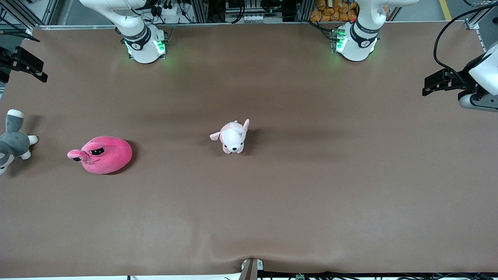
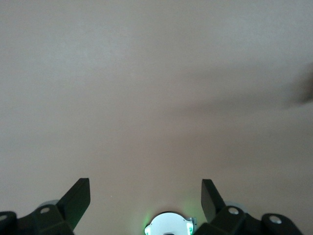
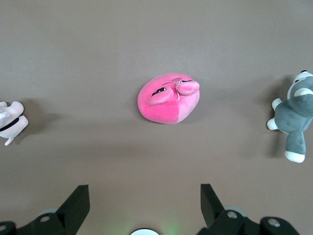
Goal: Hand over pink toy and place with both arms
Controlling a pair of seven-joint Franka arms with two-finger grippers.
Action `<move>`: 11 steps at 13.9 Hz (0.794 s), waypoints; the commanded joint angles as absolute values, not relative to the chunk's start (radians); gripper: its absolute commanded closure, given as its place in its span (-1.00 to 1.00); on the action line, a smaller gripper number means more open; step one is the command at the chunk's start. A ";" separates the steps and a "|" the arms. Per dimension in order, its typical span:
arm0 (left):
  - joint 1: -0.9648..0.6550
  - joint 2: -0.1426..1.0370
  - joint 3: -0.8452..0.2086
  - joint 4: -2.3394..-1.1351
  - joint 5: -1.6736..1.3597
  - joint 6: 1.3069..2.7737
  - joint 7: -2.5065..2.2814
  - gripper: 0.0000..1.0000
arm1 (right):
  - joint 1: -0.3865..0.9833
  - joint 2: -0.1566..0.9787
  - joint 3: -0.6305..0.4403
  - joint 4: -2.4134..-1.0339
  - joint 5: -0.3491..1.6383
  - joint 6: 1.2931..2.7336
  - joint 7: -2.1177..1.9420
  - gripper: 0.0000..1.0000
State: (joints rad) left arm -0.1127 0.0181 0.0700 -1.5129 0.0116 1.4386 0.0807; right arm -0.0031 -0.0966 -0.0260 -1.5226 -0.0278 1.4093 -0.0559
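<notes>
The pink toy (image 1: 105, 154) lies on the brown table (image 1: 311, 202) toward the right arm's end, its snout pointing at that end. In the right wrist view the pink toy (image 3: 168, 100) is well below the gripper. My right gripper (image 1: 39, 74) hangs high over the table's edge at the right arm's end, open and empty (image 3: 144, 188). Raised over the left arm's end is my left gripper (image 1: 426, 87), also open with nothing between its fingers (image 2: 145, 185). Only bare table shows under it.
A pale pink-and-white puppy plush (image 1: 232, 137) sits mid-table. A grey-and-white plush animal (image 1: 13, 142) lies at the edge at the right arm's end, beside the pink toy. Both arm bases (image 1: 142, 44) (image 1: 354, 44) stand along the table's edge farthest from the front camera.
</notes>
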 commanded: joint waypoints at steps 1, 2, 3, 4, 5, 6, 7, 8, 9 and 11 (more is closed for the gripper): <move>-0.104 -0.028 0.068 -1.523 0.015 1.419 0.051 -1.00 | -0.012 -0.086 -0.025 -1.494 -0.034 1.391 -0.071 -1.00; -0.104 -0.025 0.069 -1.522 0.015 1.423 0.051 -1.00 | -0.012 -0.086 -0.025 -1.493 -0.034 1.391 -0.071 -1.00; -0.104 -0.018 0.071 -1.519 0.017 1.431 0.051 -1.00 | -0.012 -0.086 -0.025 -1.493 -0.034 1.391 -0.071 -1.00; -0.106 -0.020 0.071 -1.519 0.018 1.433 0.061 -1.00 | -0.012 -0.086 -0.025 -1.493 -0.034 1.391 -0.071 -1.00; -0.106 -0.023 0.069 -1.517 0.018 1.433 0.067 -1.00 | -0.012 -0.086 -0.025 -1.493 -0.034 1.391 -0.071 -1.00; -0.106 -0.025 0.066 -1.516 0.028 1.433 0.069 -1.00 | -0.014 -0.084 -0.025 -1.494 -0.032 1.391 -0.071 -1.00; -0.107 -0.023 0.064 -1.514 0.044 1.439 0.072 -1.00 | -0.014 -0.084 -0.026 -1.494 -0.032 1.391 -0.071 -1.00; -0.107 -0.025 0.063 -1.516 0.060 1.448 0.099 -1.00 | -0.014 -0.084 -0.026 -1.494 -0.032 1.391 -0.069 -1.00; -0.106 -0.023 0.067 -1.516 0.069 1.448 0.129 -1.00 | -0.014 -0.084 -0.026 -1.494 -0.032 1.391 -0.069 -1.00; -0.107 -0.012 0.067 -1.514 0.097 1.444 0.124 -1.00 | -0.014 -0.084 -0.026 -1.494 -0.032 1.391 -0.069 -1.00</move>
